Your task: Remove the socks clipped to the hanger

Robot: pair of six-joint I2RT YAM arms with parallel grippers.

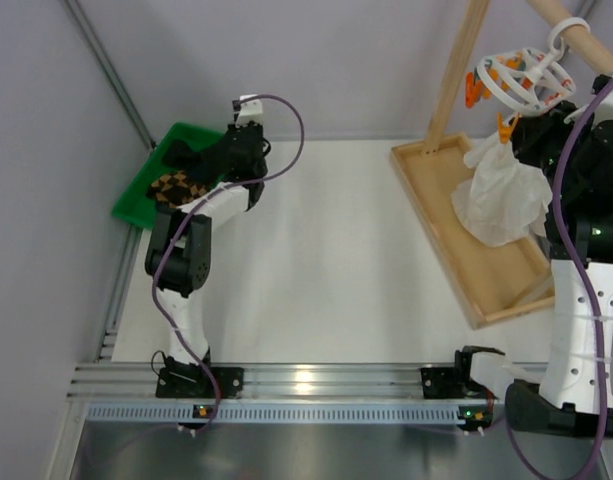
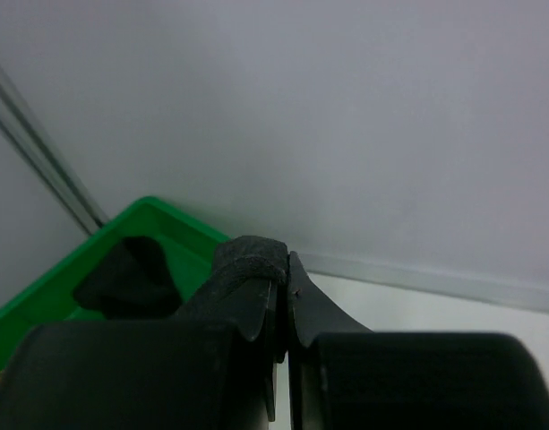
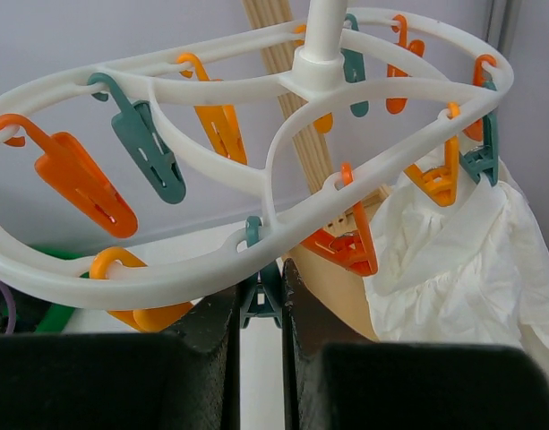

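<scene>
- Right pincer [image 3: 261, 276] is up at the hanger [image 3: 207, 264], just below the ring's near edge. Its jaws are drawn in to a narrow slit.
- In that slit hangs a teal clip [image 3: 261, 300], with a finger tight on either side. It looks pinched.
- To the right of that pincer, the white cloth [image 3: 453, 269] hangs from clips on the same ring. Orange and teal clips dangle all around above it.
- Left pincer [image 2: 286, 260] is clamped tight, jaws meeting on a dark sock.
- Just to its left sits the green tray [image 2: 158, 215], with a plain dark sock [image 2: 131, 278] lying in it.
- The overhead view adds what the wrist views miss. An argyle sock [image 1: 176, 187] lies in that tray too, right by the left arm.
- From above, the two pincers sit well apart across the bench [image 1: 326, 250].
- Only the right wrist view shows the clip in the slit. From above, that pincer is just a dark mass under the ring.
</scene>
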